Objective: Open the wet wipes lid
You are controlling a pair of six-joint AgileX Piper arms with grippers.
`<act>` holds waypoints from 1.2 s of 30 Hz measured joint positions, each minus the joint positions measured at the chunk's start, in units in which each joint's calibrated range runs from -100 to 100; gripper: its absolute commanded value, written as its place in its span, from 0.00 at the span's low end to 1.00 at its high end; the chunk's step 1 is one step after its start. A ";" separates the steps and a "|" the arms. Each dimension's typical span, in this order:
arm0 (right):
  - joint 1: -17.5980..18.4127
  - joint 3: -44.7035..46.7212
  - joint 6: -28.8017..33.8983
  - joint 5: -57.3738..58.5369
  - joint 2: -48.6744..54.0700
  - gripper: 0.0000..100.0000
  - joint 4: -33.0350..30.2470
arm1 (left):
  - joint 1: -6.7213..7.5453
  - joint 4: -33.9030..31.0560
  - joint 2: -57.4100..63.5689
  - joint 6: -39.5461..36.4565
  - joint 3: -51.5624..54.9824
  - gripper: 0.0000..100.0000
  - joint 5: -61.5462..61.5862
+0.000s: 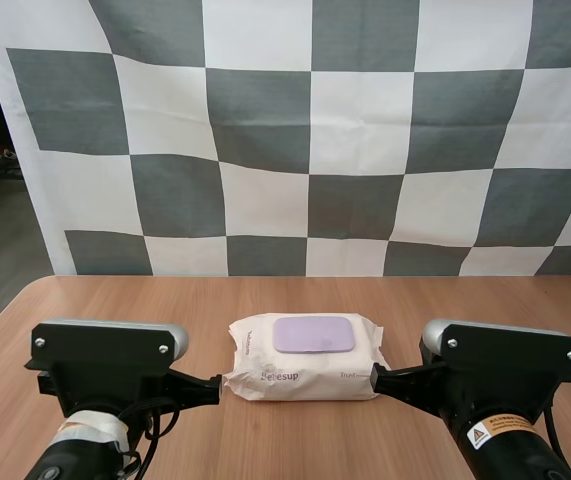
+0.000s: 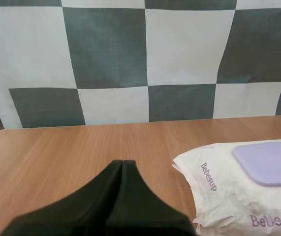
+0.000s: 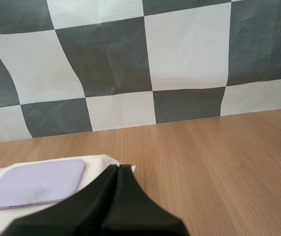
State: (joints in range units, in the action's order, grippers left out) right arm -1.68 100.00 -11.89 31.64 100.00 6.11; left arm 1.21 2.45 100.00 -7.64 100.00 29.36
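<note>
A cream pack of wet wipes lies flat at the middle of the wooden table, its flat lilac lid down and facing up. My left gripper is shut, its tip pointing forward well above the table, left of the pack. My right gripper is shut too, pointing forward well above the table, right of the pack. In the left wrist view the shut fingers form one dark wedge left of the pack and lid. In the right wrist view the wedge sits at the pack's edge beside the lid.
Bare tabletop stretches behind the pack and out to both sides. The table's far edge runs along the backdrop.
</note>
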 measured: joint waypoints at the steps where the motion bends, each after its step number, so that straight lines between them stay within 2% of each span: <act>1: 0.00 0.00 0.00 0.00 0.00 0.00 0.00 | 0.00 0.00 0.00 0.00 0.00 0.00 0.00; 6: 0.00 0.00 0.00 0.00 0.00 0.00 -4.44 | -2.09 0.05 0.00 0.00 0.00 0.00 0.18; 12: 0.00 0.00 0.00 0.00 0.00 0.00 -12.78 | -2.09 0.15 0.00 0.00 0.00 0.00 0.18; 17: 0.00 0.00 0.00 0.00 0.00 0.00 -13.36 | -2.09 -0.04 0.00 0.09 0.00 0.00 0.18; 20: 0.00 0.00 0.00 -1.00 0.00 0.00 -14.33 | -2.09 -2.83 0.00 1.95 0.00 0.00 -1.65; 26: 0.00 0.00 0.00 -13.46 0.00 0.00 -23.36 | -2.09 -13.02 0.00 7.89 0.00 0.00 -14.93; 31: 0.00 0.00 0.00 -26.77 0.00 0.00 -31.94 | -2.09 -20.81 0.00 8.25 -1.32 0.00 -28.50; 36: 0.00 -3.92 0.00 -35.56 0.00 0.00 -39.66 | -2.09 -21.88 -0.47 8.50 -9.48 0.00 -41.56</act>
State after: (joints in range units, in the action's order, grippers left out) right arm -1.68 96.08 -11.89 -3.92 100.00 -33.55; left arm -0.88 -19.42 99.53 0.87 90.52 -12.20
